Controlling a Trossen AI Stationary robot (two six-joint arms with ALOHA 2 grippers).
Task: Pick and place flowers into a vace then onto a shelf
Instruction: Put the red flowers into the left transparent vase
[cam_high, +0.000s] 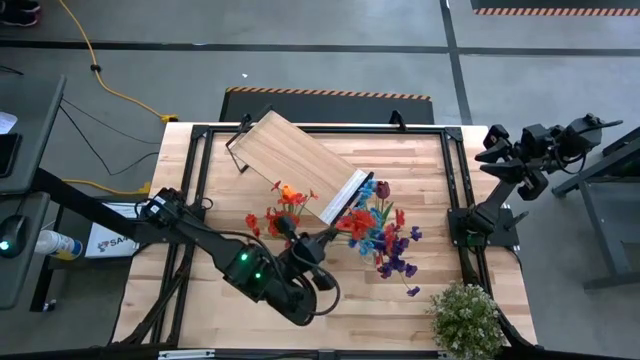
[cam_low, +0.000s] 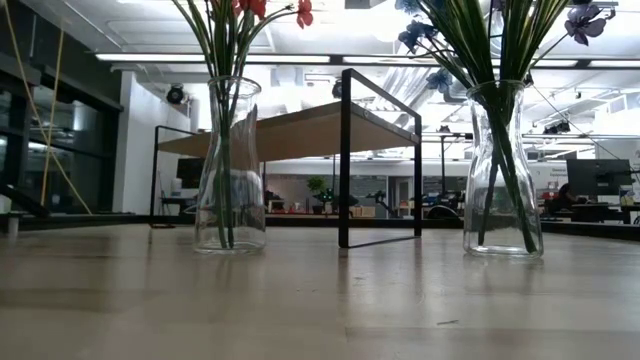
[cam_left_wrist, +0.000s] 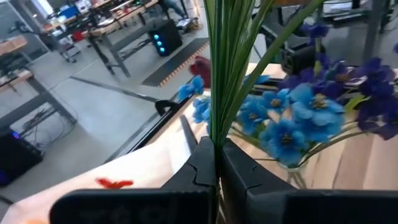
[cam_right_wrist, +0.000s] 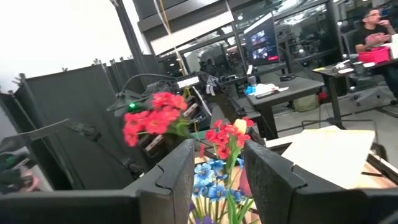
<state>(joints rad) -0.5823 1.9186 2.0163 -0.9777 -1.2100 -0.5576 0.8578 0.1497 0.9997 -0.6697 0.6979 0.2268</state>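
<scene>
The step in hand looks like the placing of flowers into a vase: the left gripper (cam_left_wrist: 214, 168) has its jaws pressed together on a tight bundle of green stems (cam_left_wrist: 225, 74), which run straight out ahead of the jaws to red heads (cam_high: 357, 223). Just beyond the jaws, slightly to one side, stands the blue and purple bunch (cam_left_wrist: 292, 118) in its glass vase (cam_low: 503, 170). The other vase (cam_low: 230, 170), with red and orange heads (cam_high: 287, 198), stands off to the jaws' other side. Whether the lower ends of the held stems already sit in a vase mouth I cannot tell; the low view shows no gripper down at vase height, so the grip is high on the stems. As I judge it, the next move calls for keeping the bundle upright, bringing the stem ends over a narrow neck, lowering them in without knocking the glass, and only then letting go. The shelf (cam_high: 295, 160) lies to the left of the jaws, with nothing visible on it, so that part of the task is not yet begun. The right gripper (cam_right_wrist: 217, 165) waits off the table's edge, well apart from the flowers, its jaws spread and holding nothing. Counted: two vases, three bunches of flowers (one held, two in glass), one shelf, one bushy pale plant (cam_high: 465, 315) near the table corner; single stems are too crowded to count.
</scene>
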